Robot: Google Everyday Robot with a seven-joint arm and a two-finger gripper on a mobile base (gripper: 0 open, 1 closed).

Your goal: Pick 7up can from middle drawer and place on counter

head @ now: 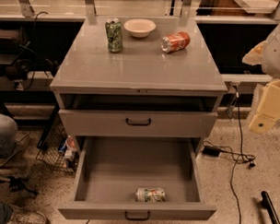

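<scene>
"Grey middle drawer (129, 166), how does it stand?"

"It is pulled far out, at the bottom of the cabinet. The 7up can (150, 194) lies on its side inside, on the drawer floor, near the front wall and a little right of the middle."

"And your gripper?"

"My gripper (267, 108) is the pale yellow part at the right edge of the view, beside the cabinet, about level with the shallower drawer (102, 122) above. It is well apart from the can and holds nothing that I can see. It is spread wide open."

"What is on the counter (141, 70)?"

"At the back, a green can (114, 35) stands upright on the left. A pale bowl (139, 27) is just beside it. An orange can (175, 42) lies on its side to the right. The front part of the counter is bare grey."
</scene>
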